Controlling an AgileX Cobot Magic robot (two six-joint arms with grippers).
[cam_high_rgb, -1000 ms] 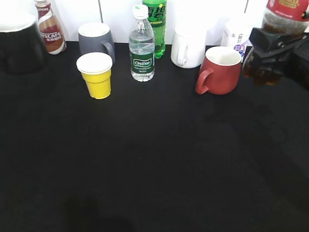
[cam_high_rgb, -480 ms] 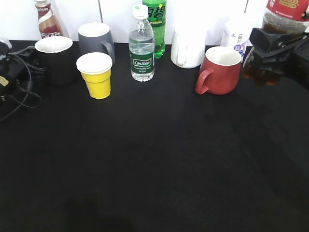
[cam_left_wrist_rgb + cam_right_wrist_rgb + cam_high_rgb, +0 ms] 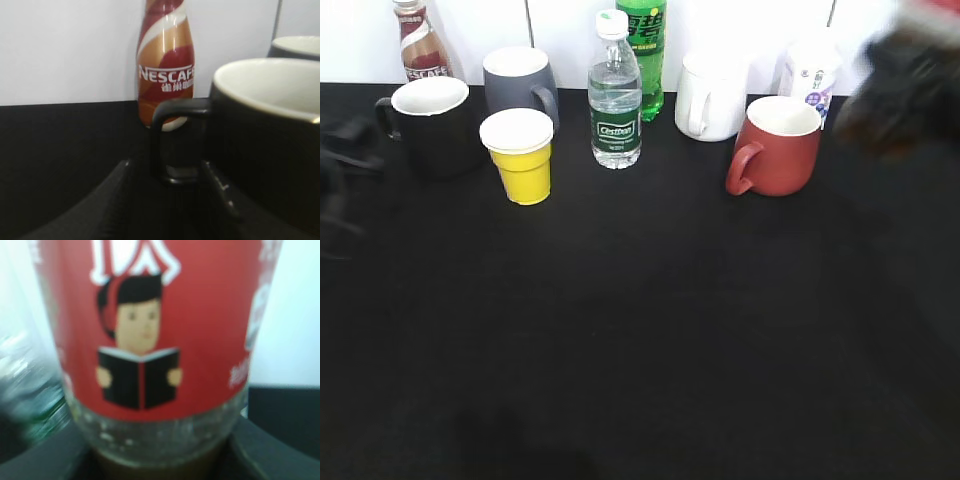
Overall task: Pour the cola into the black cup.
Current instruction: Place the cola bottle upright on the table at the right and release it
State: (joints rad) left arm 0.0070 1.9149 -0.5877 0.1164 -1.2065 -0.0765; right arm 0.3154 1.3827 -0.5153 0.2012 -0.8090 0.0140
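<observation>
your black cup (image 3: 432,122) stands upright near the back left corner of the counter (image 3: 640,340), its white inside showing and its loop handle (image 3: 167,142) turned toward the left edge. your left gripper (image 3: 170,197) has its two dark fingers (image 3: 122,192) spread, one on each side of that handle, apart from it and not clamped. the nescafe bottle (image 3: 165,65) stands just behind the cup against the back wall. the yellow cup (image 3: 518,155) sits just beside the black cup, with the grey mug (image 3: 518,82) behind it. at the back right corner your right gripper (image 3: 160,460) is a dark blur in the exterior view; up close it grips the cola (image 3: 150,330) around the body below the red label, brown drink showing low down. the red mug (image 3: 775,145) stands near it.
</observation>
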